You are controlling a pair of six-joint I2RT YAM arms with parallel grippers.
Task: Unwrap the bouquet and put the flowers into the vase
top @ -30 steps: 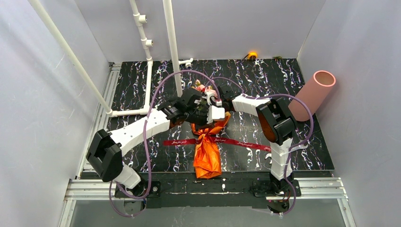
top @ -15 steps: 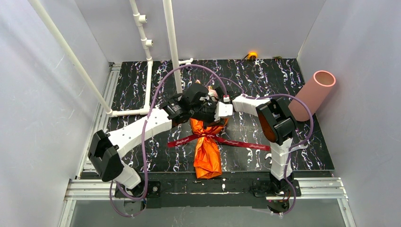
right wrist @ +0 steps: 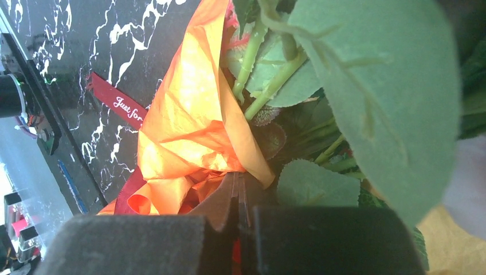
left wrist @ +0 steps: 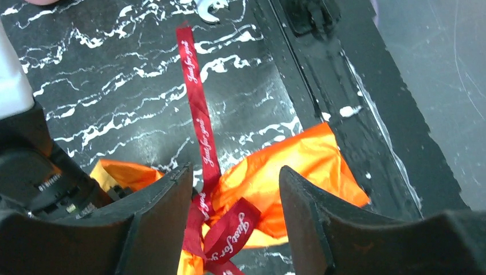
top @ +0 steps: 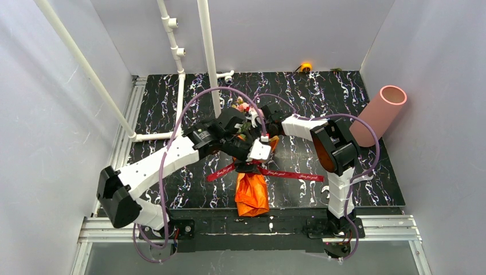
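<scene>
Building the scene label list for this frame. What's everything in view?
bouquet wrapping: one, orange, table centre, near front edge
ribbon: one, dark red, white print, across the wrapping
flowers: one bunch, pink, green stems, wrapping's far end
vase: one, salmon pink, table's right side
pipes: several, white, back left
light: one, orange, back edge
table: one, black marbled, under everything
left gripper: one, black, open, straddling the ribbon knot
right gripper: one, black, shut, at the wrapping's edge
</scene>
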